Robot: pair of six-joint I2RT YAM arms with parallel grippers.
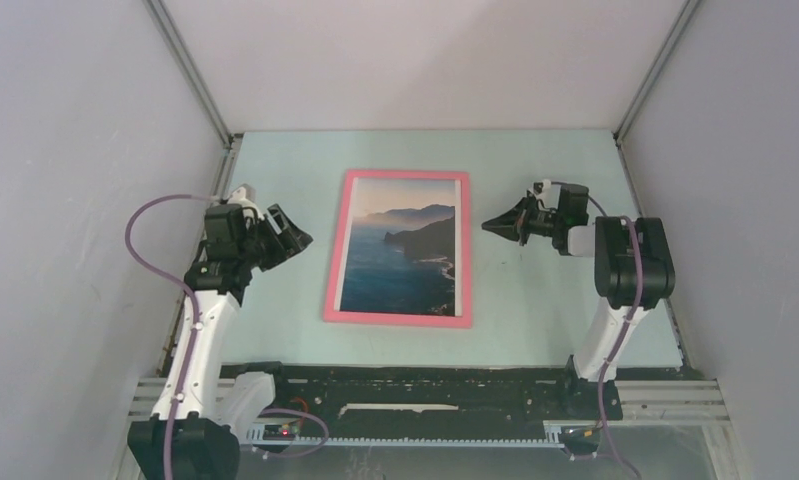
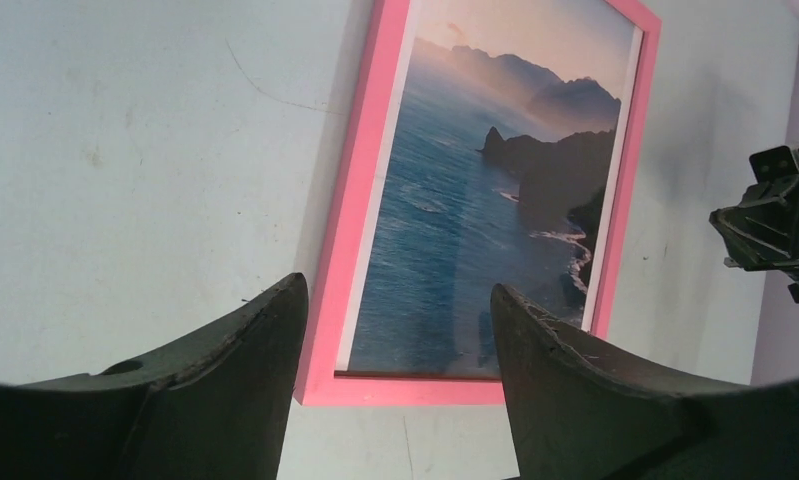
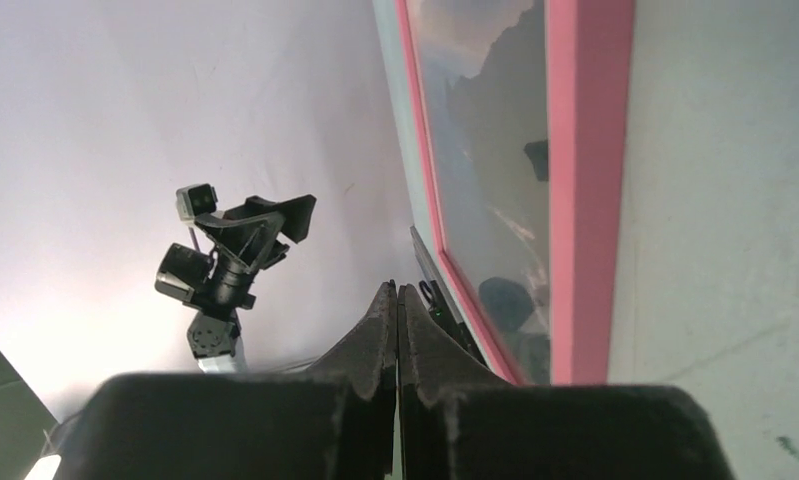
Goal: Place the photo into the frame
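Photo [image 1: 403, 245] sits inside frame [image 1: 333, 262]; left gripper [image 1: 297, 238] at its 9 o'clock, fingers apart; right gripper [image 1: 488, 226] at 3 o'clock, fingers together.

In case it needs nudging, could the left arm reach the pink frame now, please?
Probably yes: the open left gripper hovers beside the pink frame, at its left edge, with nothing lying between them.
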